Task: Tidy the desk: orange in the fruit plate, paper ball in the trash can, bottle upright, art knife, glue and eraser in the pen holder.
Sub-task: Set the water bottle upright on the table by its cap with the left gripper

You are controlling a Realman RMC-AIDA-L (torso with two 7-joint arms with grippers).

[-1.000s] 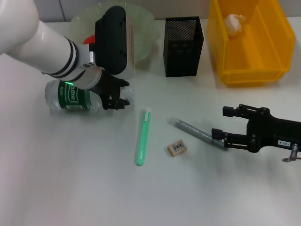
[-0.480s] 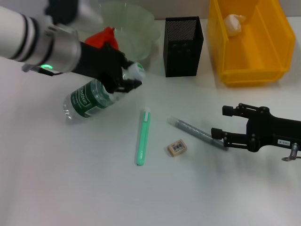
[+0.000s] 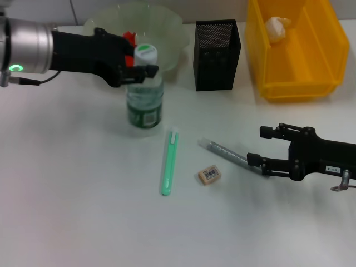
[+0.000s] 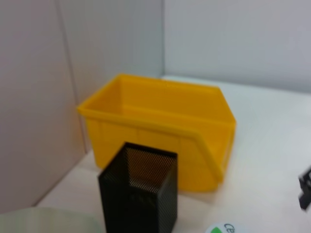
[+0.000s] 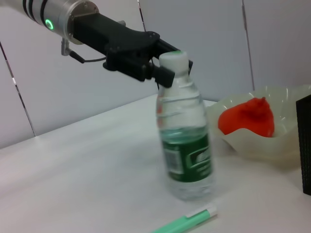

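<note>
The left gripper [image 3: 138, 68] is closed on the neck of the bottle [image 3: 144, 105], just under its white cap, and the bottle stands upright on the desk [image 3: 83, 211] with its base below the fingers. In the right wrist view the same grip shows from the side: the black fingers [image 5: 163, 73] clamp the neck and the green label faces the camera. Just behind this gripper sits the pale green fruit plate [image 3: 167, 28] with something red-orange in it, partly hidden by the arm. Beyond the bottle's far side from the arm stands the black mesh pen holder [image 3: 217, 54], and farther that way the yellow trash can [image 3: 297, 50] holds the crumpled paper ball [image 3: 276, 26].

The right gripper [image 3: 267, 147] rests low over the desk with its fingers spread apart and nothing between them. The grey glue stick [image 3: 228, 154] lies with one end right at its lower fingertip; I cannot tell whether they touch. Farther out from those fingertips lies the eraser [image 3: 209, 174], and beyond it the green art knife [image 3: 169, 161], which lies near the foot of the bottle.
</note>
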